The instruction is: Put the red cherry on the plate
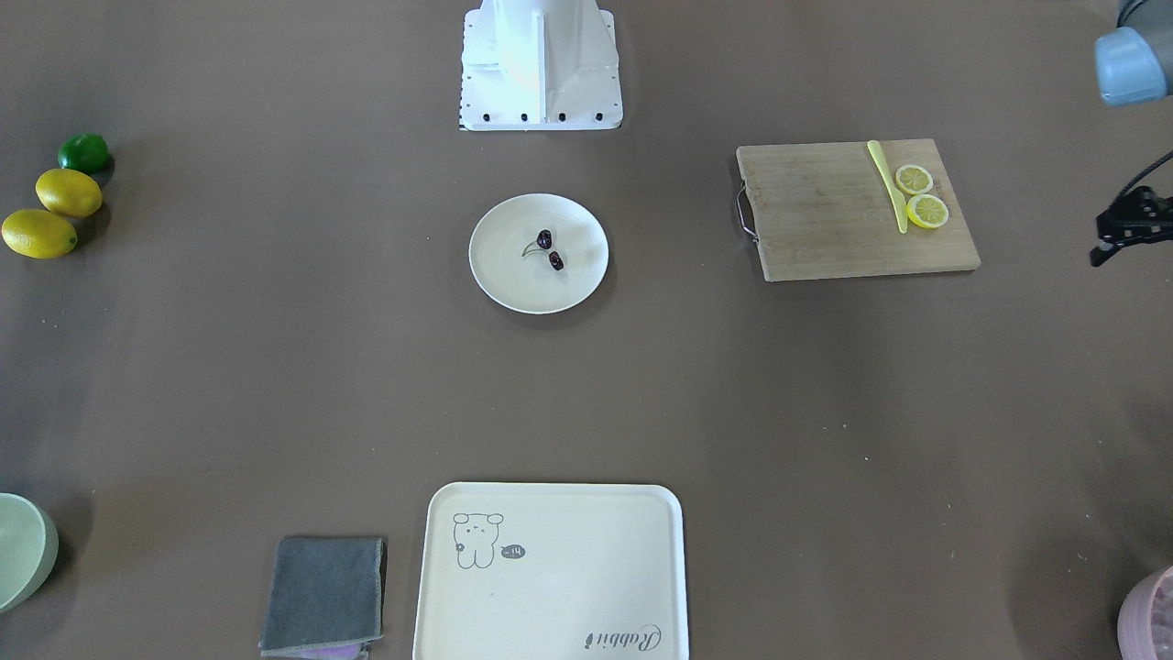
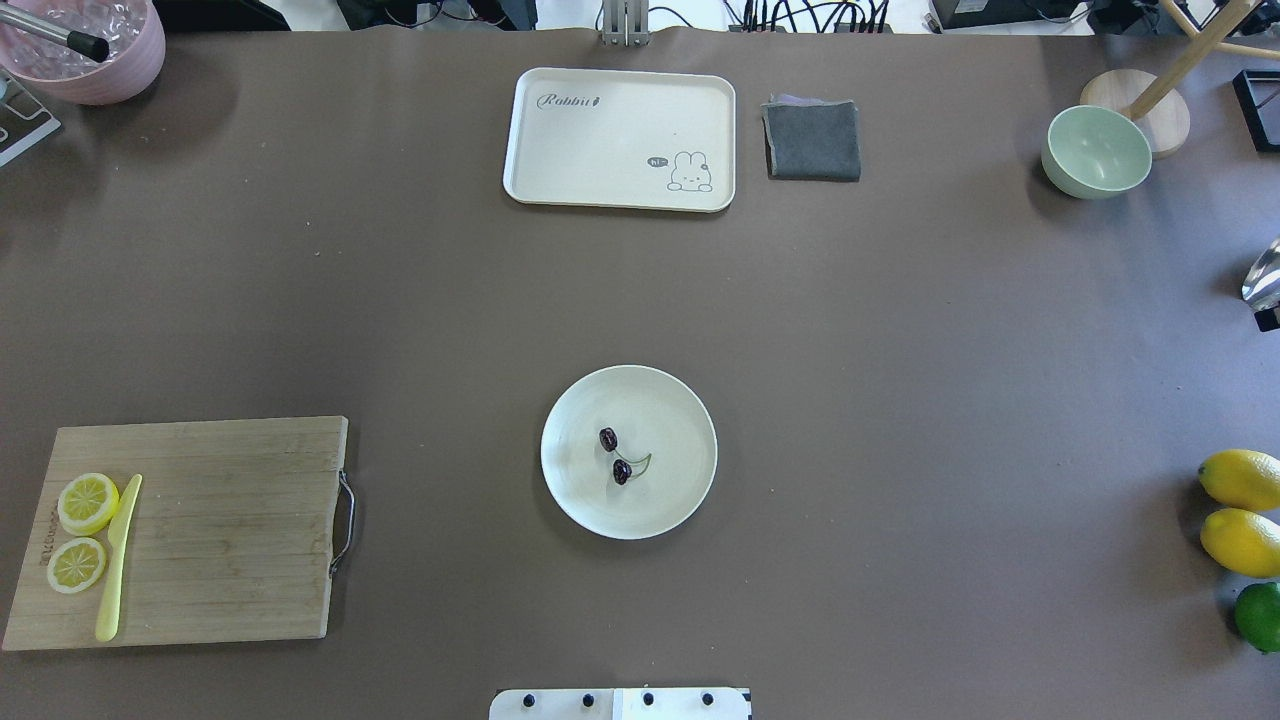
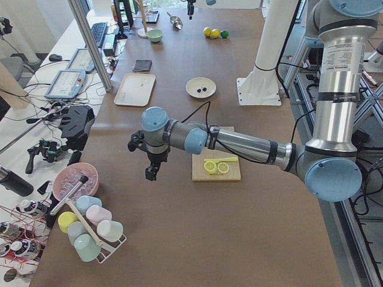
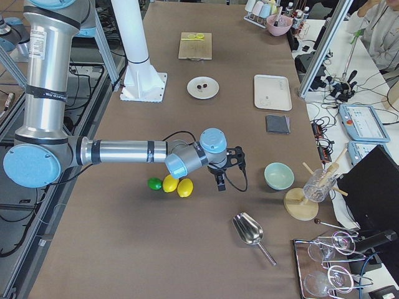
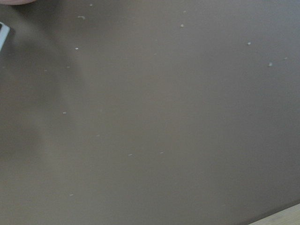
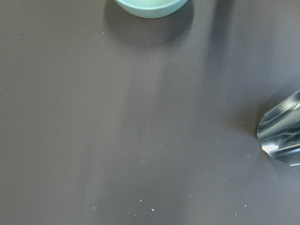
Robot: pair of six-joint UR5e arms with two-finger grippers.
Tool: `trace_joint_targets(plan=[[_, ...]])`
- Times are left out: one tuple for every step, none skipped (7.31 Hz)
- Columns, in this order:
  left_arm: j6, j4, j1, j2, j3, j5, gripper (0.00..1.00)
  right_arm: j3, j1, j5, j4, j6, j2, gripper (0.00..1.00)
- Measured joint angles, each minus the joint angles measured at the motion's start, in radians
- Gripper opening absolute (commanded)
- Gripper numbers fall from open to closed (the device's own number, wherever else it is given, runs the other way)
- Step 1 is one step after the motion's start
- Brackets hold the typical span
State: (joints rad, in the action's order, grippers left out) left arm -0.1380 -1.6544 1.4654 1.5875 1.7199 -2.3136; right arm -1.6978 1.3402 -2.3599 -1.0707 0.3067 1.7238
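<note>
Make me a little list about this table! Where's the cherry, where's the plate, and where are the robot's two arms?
cherry: red cherry lies on the plate, near its middle
plate: plate at the table's centre
left end effector: above bare table, past the cutting board; open or shut unclear
right end effector: near the lemons; open or shut unclear
task: looks done

Brown-covered table; white side bench w/ tablets, cables; alu frame post; soft, even light, faint shadows.
</note>
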Motion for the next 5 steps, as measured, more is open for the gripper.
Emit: trace_joint_targets(plan=[[-0.077,0.006,0.048,-0.006,-0.029,-0.008,0.98,0.005,0.025,-0.001,0.0,-0.008,0.003,1.0],[-0.1,0.013,0.068,-0.008,-0.048,-0.02,0.98,0.009,0.05,-0.001,-0.001,-0.011,0.012,1.0],[-0.099,0.014,0.077,-0.008,-0.062,-0.025,0.98,0.01,0.069,-0.001,0.0,-0.012,0.026,1.0],[-0.088,0.014,0.082,-0.008,-0.07,-0.028,0.98,0.01,0.08,0.001,0.001,-0.012,0.035,1.0],[-0.072,0.011,0.085,-0.009,-0.071,-0.03,0.98,0.012,0.084,0.005,0.001,-0.013,0.041,1.0]])
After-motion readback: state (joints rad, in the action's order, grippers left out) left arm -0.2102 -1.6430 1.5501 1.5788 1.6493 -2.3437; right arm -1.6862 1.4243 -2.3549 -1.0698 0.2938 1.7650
